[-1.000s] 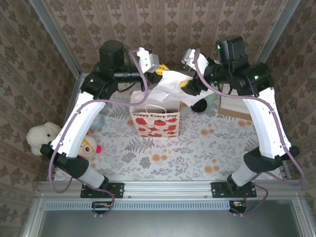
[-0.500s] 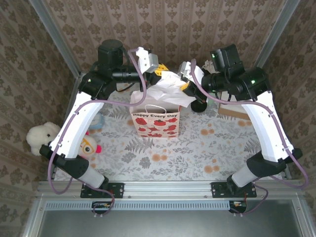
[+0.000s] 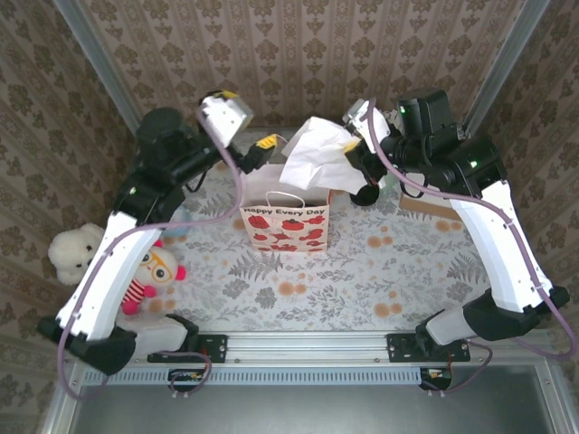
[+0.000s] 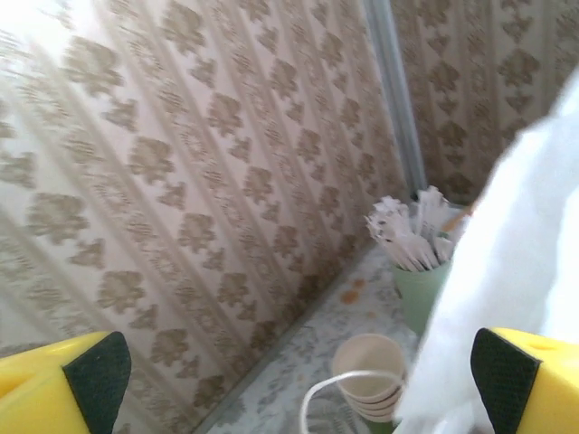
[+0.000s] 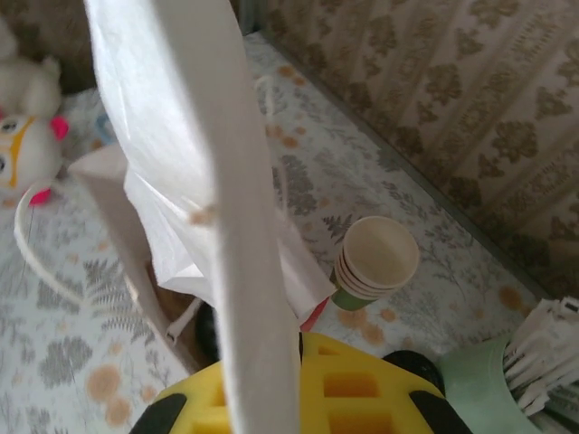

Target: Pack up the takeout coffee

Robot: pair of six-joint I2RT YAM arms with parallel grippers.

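White tissue paper (image 3: 315,155) hangs above poppy-print paper bag (image 3: 282,220), far centre of counter (image 3: 362,280). Right tool (image 3: 352,148) clamped on tissue paper's right edge. Left tool (image 4: 298,378) jaws wide apart, empty, just left of tissue paper. Takeout coffee (image 3: 366,193) on counter just right of bag, under right arm, black lid showing. Stack of cups (image 4: 369,371) by far wall.

Wide-spread hand (image 4: 298,375) frames stacked cups (image 4: 369,371) near mint cup of sticks (image 4: 422,289).
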